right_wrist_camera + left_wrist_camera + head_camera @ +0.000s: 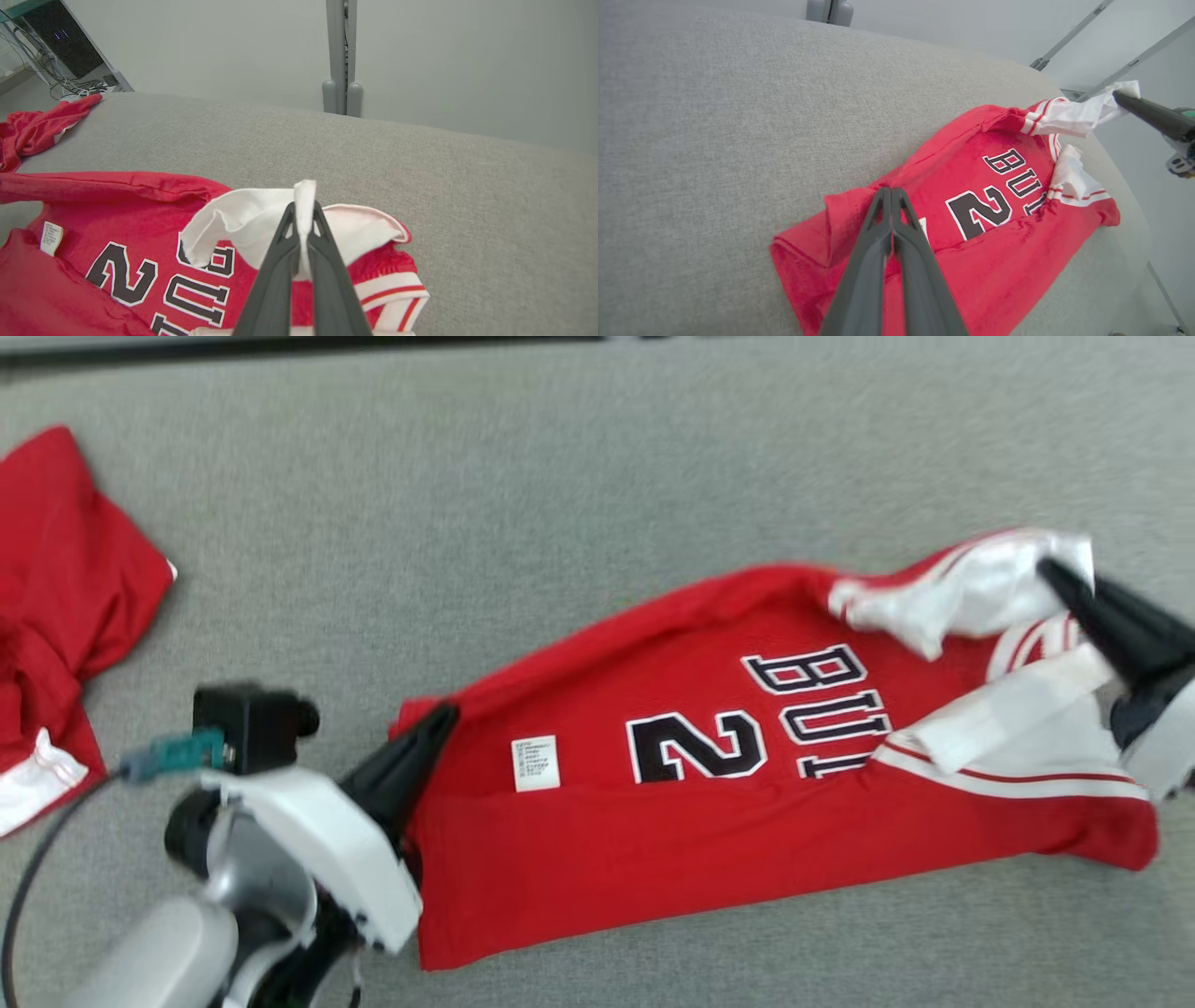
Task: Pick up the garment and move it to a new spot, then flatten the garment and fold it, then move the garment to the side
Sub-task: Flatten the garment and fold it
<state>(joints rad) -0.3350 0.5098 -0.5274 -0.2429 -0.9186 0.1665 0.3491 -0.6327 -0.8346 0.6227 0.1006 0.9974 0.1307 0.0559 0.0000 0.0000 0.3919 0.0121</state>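
Grey surface (597,476); L gripper (446,714) jaws pinch jersey (709,840) hem (434,933), R gripper (1047,567) pinches strap (980,588). Lift 2 ends evenly, keep taut.

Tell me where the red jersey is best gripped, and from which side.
At its two ends: left gripper on the hem corner, right gripper on the white shoulder trim, each from its own side. The red jersey lies long, so end grips likely keep it spread.

The left end effector (446,714) and right end effector (1050,567): long, tapered dark fingers (403,773). White shell (327,840), grey forearm (159,952), black camera block (245,723), teal plug (173,756), thin black cable (21,896).
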